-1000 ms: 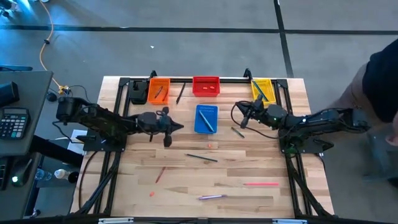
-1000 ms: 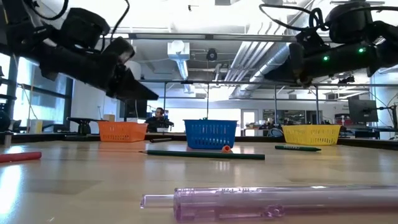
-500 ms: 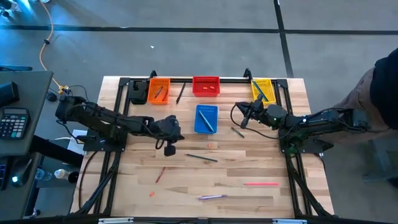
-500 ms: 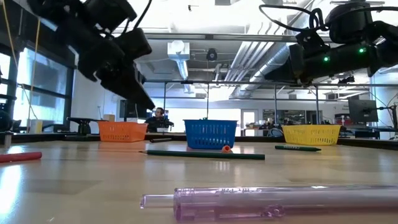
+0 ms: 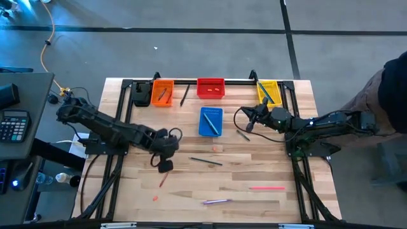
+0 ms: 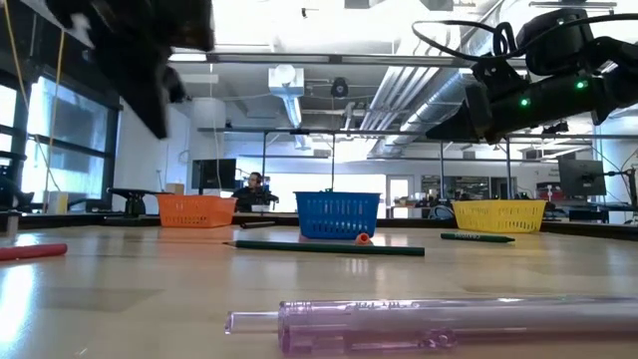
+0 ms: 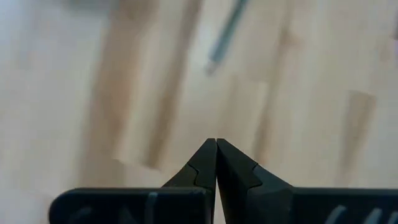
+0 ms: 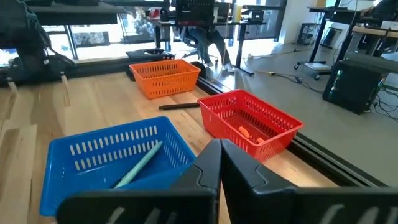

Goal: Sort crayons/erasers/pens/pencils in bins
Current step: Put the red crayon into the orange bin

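Note:
My left gripper (image 5: pixel 162 165) hangs shut and empty above the table's middle left, over bare wood between a dark pencil (image 5: pixel 206 161) and a short red crayon (image 5: pixel 163 179). The left wrist view shows its fingertips together (image 7: pixel 216 147) with the blurred pencil (image 7: pixel 226 35) beyond. My right gripper (image 5: pixel 245 121) waits shut (image 8: pixel 219 144) beside the blue bin (image 5: pixel 210 121), which holds a teal pen (image 8: pixel 138 165). The orange bin (image 5: pixel 162 93), red bin (image 5: pixel 210 88) and yellow bin (image 5: pixel 268 91) stand along the far edge. A second pencil (image 5: pixel 243 134) lies below the right gripper.
A pink pen (image 5: pixel 267 187) and a purple pen (image 5: pixel 216 201) lie near the near edge. Small erasers (image 5: pixel 215 149) (image 5: pixel 154 198) sit on the wood. Another dark pencil (image 5: pixel 185 95) lies between the orange and red bins. A person stands beyond the table's right side (image 5: pixel 391 89).
My left gripper has travelled from beside the blue bin toward the table's near edge and slightly left, turning from pointing right to pointing at the near edge. Its fingers stay shut. Nothing on the table has moved.

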